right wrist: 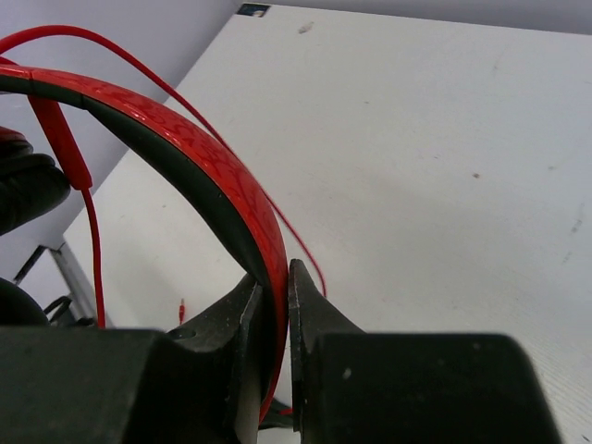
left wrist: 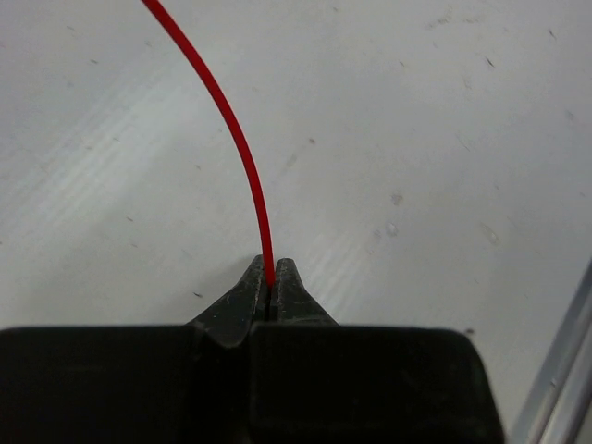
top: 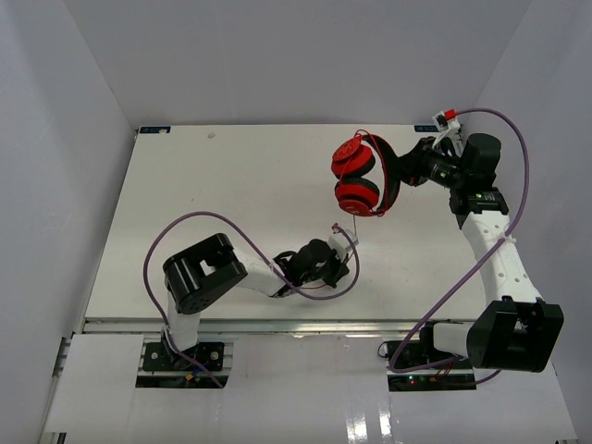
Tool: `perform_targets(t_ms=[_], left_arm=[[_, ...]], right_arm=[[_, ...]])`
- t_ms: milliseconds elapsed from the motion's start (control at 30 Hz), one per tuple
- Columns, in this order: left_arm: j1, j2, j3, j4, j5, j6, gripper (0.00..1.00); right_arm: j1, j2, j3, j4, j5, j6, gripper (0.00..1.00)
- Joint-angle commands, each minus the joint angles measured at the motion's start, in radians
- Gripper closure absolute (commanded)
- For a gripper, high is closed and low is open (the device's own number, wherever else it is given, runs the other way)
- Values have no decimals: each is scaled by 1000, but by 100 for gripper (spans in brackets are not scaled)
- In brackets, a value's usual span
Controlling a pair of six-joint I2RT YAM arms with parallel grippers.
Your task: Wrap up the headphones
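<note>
My right gripper (right wrist: 275, 277) was clamped on the headband (right wrist: 185, 139) of the red headphones (top: 359, 176), holding them up. My left gripper (left wrist: 269, 270), on the headphones' near side, pinched their thin red cable (left wrist: 242, 153), which ran straight back to the ear cups.

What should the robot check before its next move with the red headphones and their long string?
1. The right gripper is shut on the headband: ok.
2. The left gripper is pinching the thin red cable: ok.
3. The thin red cable is all wound up: not ok, it hangs loose beside the headband.
4. The ear cups are off the table: ok.
5. The thin red cable is apart from the purple robot cable by the left gripper: cannot tell.
</note>
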Motion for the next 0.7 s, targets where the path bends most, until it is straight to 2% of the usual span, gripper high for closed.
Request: perform_targets(t_ms=[0,167,200,333,667], left_arm=[[-121,-131,-60,-141,-11,-30,100],[-226,-264,-106,-212,-87,-78,100],[-238,-288,-104,-226,-91,-87,100],[-304,-308,-68,-312,-98,-95,100],[-373,-347,58,-480,-97,-69,100]], right_arm=[[6,-22,76,-62,211,-10,92],[51,-22,38,-69,455,-45,92],[68,-19,33,-81,549,-43,92],[95,-13,-1,-64,669,-60,92],[110,-2,-95,32,794,-151,92]])
